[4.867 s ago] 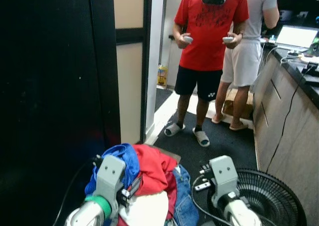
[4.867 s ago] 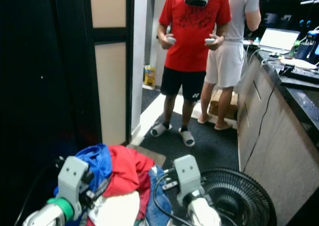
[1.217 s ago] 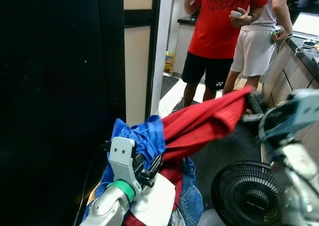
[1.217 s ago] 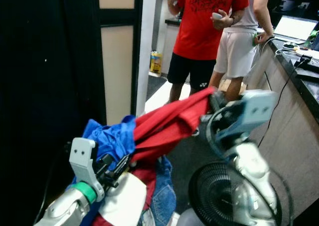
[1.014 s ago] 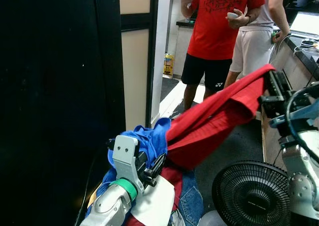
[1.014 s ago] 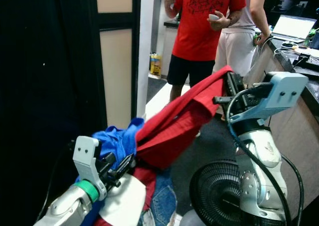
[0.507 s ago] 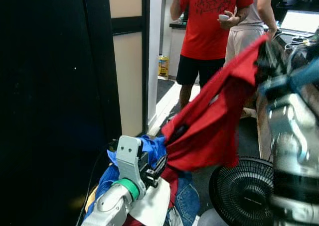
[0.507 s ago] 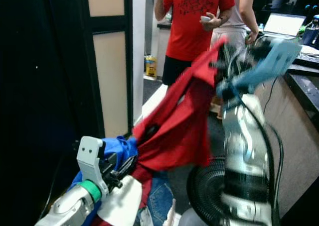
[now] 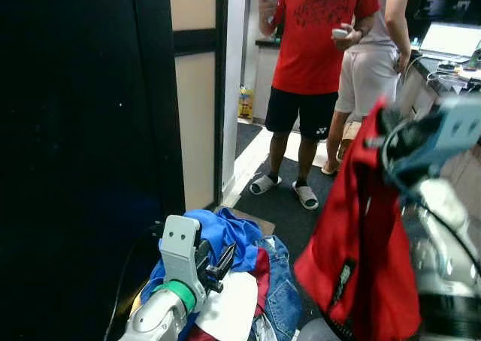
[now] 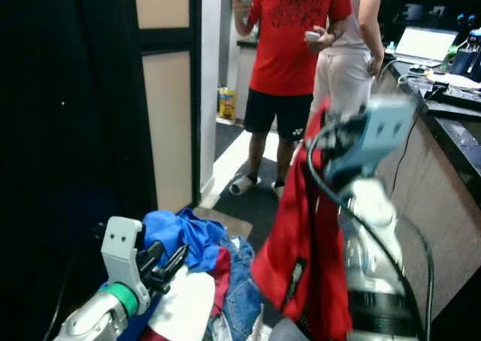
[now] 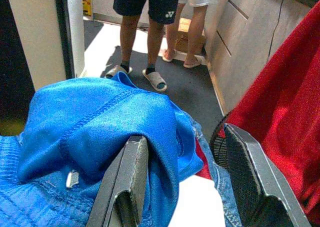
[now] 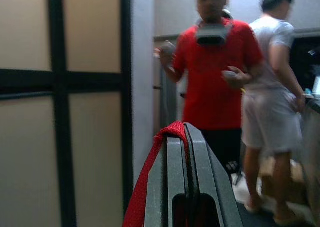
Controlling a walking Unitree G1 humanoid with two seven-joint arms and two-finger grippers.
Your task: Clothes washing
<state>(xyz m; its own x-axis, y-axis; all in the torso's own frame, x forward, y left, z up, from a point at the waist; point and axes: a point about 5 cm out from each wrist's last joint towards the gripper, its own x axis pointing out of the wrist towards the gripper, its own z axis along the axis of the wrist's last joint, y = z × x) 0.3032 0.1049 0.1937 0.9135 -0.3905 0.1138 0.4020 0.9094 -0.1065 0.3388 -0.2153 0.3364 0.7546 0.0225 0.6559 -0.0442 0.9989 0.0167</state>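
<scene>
R gripper (image 12: 186, 137) lifts red shirt (image 9: 361, 266) w/ closed jaws.

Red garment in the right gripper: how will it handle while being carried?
Probably floppy: the red garment hangs limp from the right gripper. Likely to sway, since it dangles free. The pinch holds just an edge fold, so it may slip.

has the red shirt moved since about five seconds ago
Yes. The right gripper has lifted the red shirt off the clothes pile; it now hangs beside the pile.
</scene>
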